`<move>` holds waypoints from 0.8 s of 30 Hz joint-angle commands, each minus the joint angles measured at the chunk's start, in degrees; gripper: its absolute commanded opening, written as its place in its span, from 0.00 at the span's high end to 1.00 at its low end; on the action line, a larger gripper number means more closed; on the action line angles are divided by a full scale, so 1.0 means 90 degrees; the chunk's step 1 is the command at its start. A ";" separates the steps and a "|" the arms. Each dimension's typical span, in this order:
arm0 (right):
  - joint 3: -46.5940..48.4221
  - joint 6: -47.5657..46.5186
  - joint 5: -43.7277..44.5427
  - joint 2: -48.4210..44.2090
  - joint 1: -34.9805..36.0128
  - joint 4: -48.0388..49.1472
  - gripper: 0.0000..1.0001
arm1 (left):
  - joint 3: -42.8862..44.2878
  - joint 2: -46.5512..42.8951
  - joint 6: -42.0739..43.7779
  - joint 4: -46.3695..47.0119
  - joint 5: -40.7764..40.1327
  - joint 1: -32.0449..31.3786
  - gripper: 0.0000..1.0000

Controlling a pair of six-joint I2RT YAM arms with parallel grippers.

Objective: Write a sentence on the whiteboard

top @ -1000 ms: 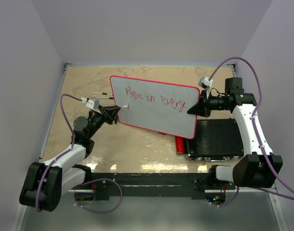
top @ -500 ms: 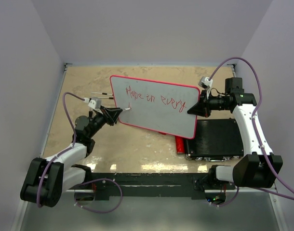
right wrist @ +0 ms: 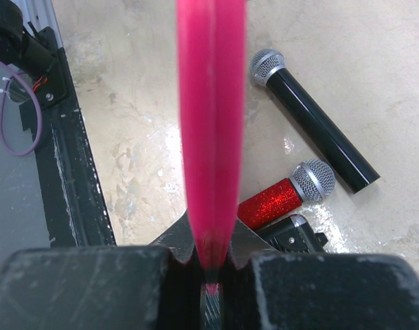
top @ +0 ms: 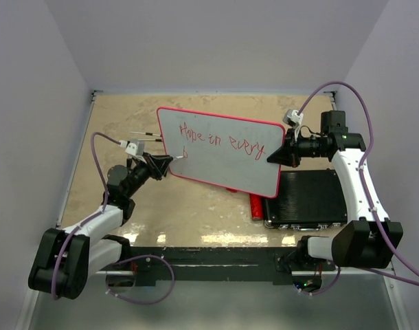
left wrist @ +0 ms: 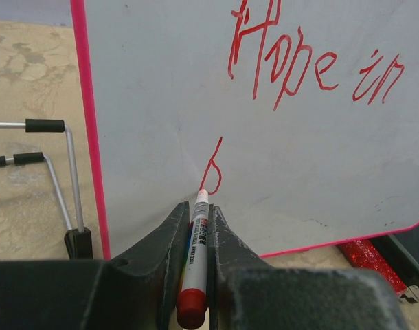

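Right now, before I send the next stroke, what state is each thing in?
Glossy white red-framed whiteboard: tilted, right edge clamped.
Red handwritten sentence: unfinished, "Hope in every" plus one letter below.
White-barrelled red marker: tip at the whiteboard.
Left gripper: jaws shut on marker.
Right gripper: jaws shut on whiteboard.
Black microphone: lying flat.
Red glitter microphone: lying flat.
Black ribbed case: closed, flat.

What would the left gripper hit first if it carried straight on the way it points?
The whiteboard. The left gripper points at its face, and the marker it holds appears to have its tip on the board, below the sentence.
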 commanded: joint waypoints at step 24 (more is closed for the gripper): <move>0.0060 -0.0154 -0.0021 -0.0165 0.0058 0.0118 1.00 | 0.0276 -0.0060 -0.0383 0.0688 0.0704 0.0043 1.00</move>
